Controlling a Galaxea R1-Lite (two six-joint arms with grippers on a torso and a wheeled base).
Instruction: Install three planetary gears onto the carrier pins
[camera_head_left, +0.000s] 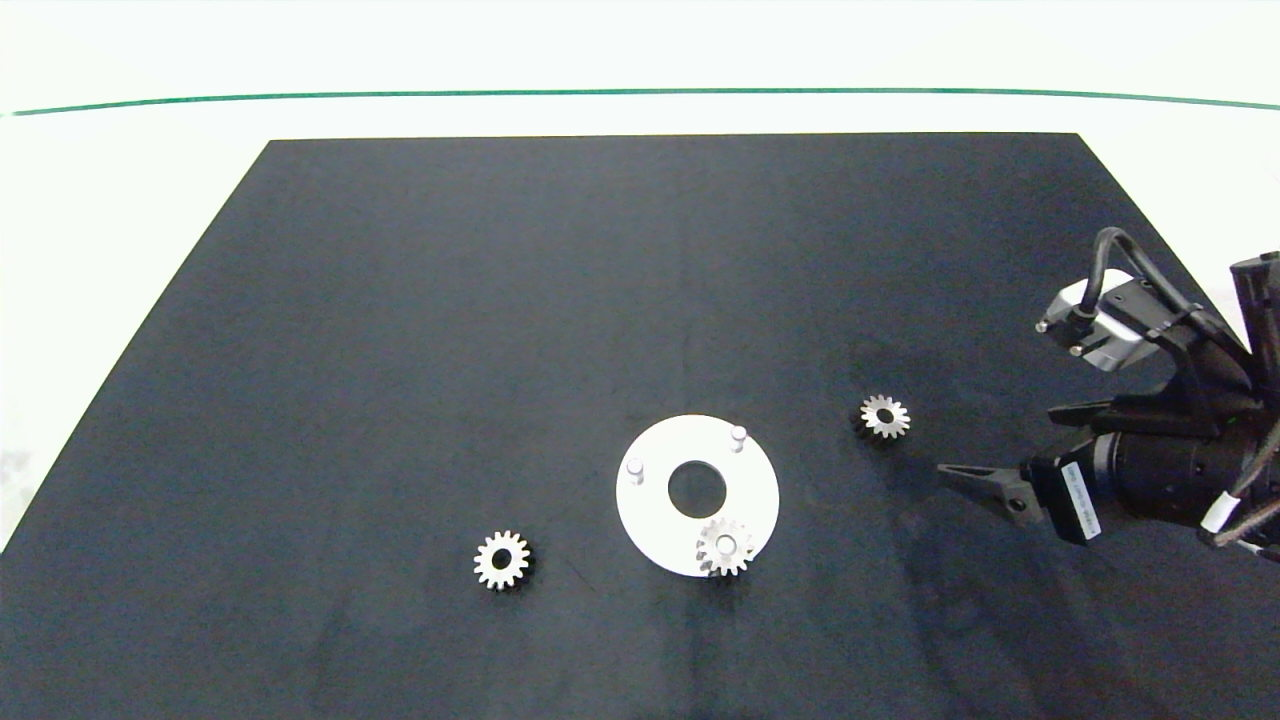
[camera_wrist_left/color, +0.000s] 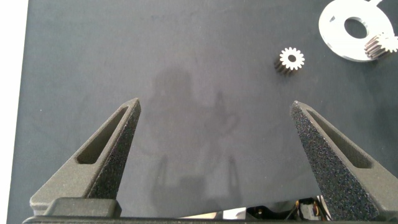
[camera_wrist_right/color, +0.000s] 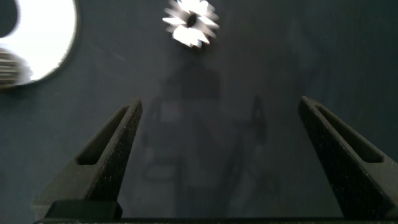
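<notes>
Planetary gear (camera_head_left: 885, 416) just beyond low, wide-spread right pincer (camera_head_left: 995, 448).

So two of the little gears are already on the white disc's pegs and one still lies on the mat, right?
No: the head view shows only one gear on the disc. Two gears lie on the mat.

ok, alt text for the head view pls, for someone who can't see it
A white carrier disc lies on a black mat with one gear on its near pin and two pins bare. Two loose gears lie either side; the open right gripper hovers near the right one.
</notes>
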